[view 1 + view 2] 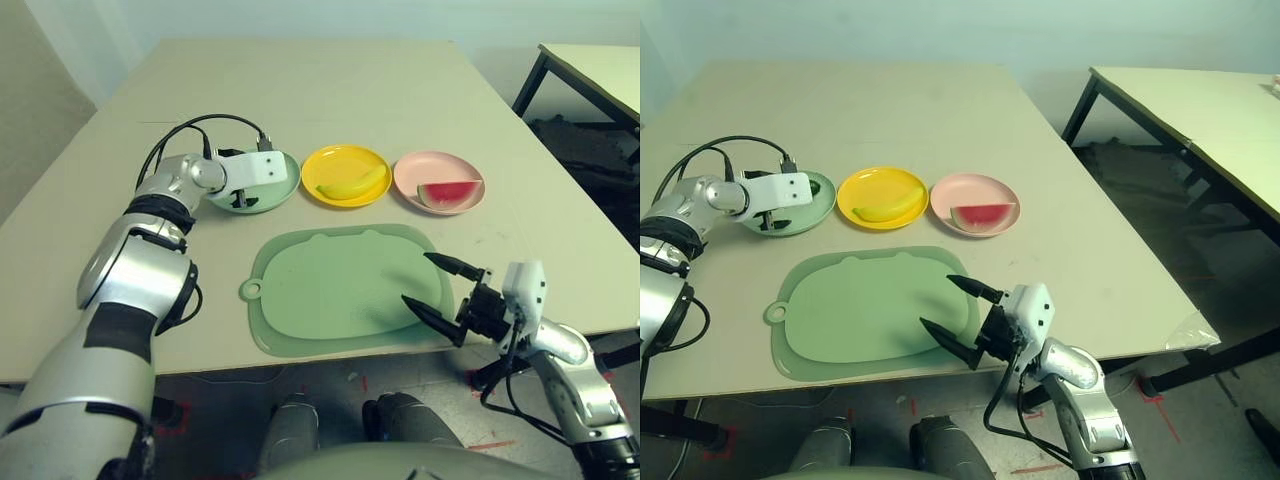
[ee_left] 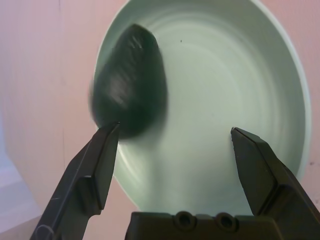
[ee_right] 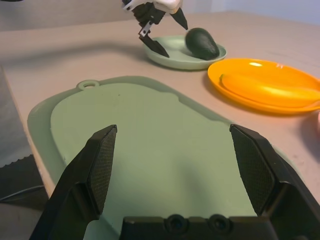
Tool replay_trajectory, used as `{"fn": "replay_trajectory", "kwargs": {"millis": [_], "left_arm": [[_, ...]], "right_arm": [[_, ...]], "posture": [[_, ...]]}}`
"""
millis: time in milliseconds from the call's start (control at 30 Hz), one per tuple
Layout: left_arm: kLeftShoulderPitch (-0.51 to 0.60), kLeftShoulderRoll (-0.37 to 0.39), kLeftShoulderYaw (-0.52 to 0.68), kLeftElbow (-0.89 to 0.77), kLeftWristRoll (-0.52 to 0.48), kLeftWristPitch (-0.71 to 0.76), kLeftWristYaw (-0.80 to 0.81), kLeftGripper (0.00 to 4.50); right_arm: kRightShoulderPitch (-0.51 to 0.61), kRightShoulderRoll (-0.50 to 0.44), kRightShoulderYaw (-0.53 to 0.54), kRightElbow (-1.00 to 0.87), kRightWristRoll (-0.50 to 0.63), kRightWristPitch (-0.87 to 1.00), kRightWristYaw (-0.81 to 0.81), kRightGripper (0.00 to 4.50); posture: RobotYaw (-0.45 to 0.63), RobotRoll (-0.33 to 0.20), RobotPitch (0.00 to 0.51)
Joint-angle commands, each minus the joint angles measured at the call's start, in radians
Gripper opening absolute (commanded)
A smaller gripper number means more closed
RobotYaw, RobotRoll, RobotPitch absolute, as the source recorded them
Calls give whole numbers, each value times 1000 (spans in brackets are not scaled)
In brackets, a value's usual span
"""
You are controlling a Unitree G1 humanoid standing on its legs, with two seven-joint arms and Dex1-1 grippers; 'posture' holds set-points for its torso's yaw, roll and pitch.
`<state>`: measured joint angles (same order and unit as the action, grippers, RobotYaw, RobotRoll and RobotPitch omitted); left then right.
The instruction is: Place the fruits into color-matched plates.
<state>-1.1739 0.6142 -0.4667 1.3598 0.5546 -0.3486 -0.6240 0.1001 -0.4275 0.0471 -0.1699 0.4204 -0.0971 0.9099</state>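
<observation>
Smooth beige table (image 1: 330,90); glossy dark avocado (image 2: 130,82) in ridged mint plate (image 2: 240,75).

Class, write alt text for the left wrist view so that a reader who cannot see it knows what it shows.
A dark green avocado lies in a pale mint green plate, near its rim. The left gripper hangs just above the plate, its two black fingers spread wide and holding nothing, one fingertip close beside the avocado.
</observation>
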Motion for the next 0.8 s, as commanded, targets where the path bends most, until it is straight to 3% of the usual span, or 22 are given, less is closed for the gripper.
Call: {"fn": "replay_trajectory", "kwargs": {"millis": [33,167,300,467,567,667,800], "left_arm": [[-14,30,63,-16,-51,-52,-49,4484],[24,77,236,-47,-223,-63,-140,4484],[148,133,442,-102,-426,-33,-181,4484],[473,145,672,-388,-685,64,-221,4484],[736,78,785,-667,-811,178,-136,4484],[917,1,818,-851,-849,234,-62,4484],[1038,-109,793,-939,-852,237,-9,4484]], "right_arm": [[5,14,-24,28,10,17,-28,4500],[28,49,-56,40,-6,0,-97,4500],[29,107,-119,116,-30,-52,-199,4500],[31,135,-200,198,-54,-131,-280,4500],[26,140,-226,254,-62,-183,-292,4500],[15,143,-241,329,-67,-244,-283,4500],[8,154,-261,465,-64,-398,-240,4500]], "posture": [[-11,0,57],[0,0,59],[10,0,60],[49,0,63],[75,0,64],[88,0,67],[99,0,67]]}}
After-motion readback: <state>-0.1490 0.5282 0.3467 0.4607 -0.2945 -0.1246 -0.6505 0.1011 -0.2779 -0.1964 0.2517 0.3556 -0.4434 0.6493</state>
